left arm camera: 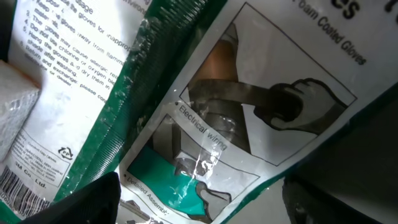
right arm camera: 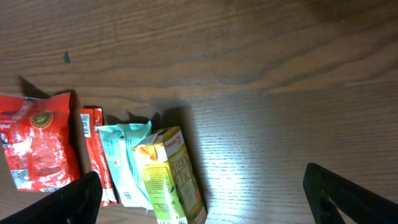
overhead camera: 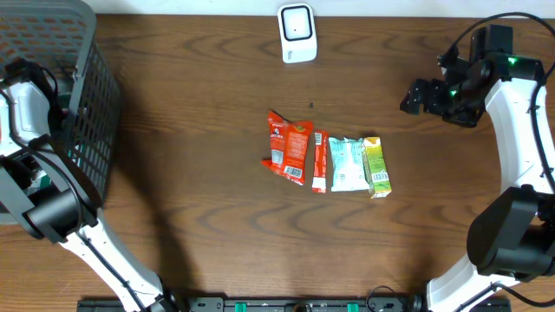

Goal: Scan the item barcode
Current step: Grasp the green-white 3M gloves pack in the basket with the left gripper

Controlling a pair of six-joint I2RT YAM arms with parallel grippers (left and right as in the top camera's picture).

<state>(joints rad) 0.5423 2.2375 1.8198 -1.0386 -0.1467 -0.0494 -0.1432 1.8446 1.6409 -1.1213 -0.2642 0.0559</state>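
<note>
Overhead, the items to be scanned lie in a row at the middle of the tabletop [overhead camera: 191, 217]: a red pouch [overhead camera: 288, 146], a red stick sachet [overhead camera: 319, 162], a pale blue packet [overhead camera: 348, 164] and a yellow-green carton [overhead camera: 376, 167], each touching or just beside the next, with the white scanner [overhead camera: 297, 33] well apart at the far edge. The right tool [overhead camera: 414, 95] hangs above bare wood to the right of the row, fingers spread wide and holding nothing. The carton looks the likeliest pick: light but stiff, so it should take a pinch across its long narrow sides, whereas the film pouches are soft, crinkly and probably slippery, better taken by an edge seam. The left tool [left arm camera: 200, 183] is also spread wide, with a glove pack [left arm camera: 249, 112] lying close beneath it and nothing visibly pinched. From overhead that tool is down inside the mesh basket [overhead camera: 87, 104], so the pack appears to sit inside the basket too. The pack runs off every edge of the left wrist view, the carton's near end is cut off in the right wrist view, and most barcodes are too small to locate with confidence
</note>
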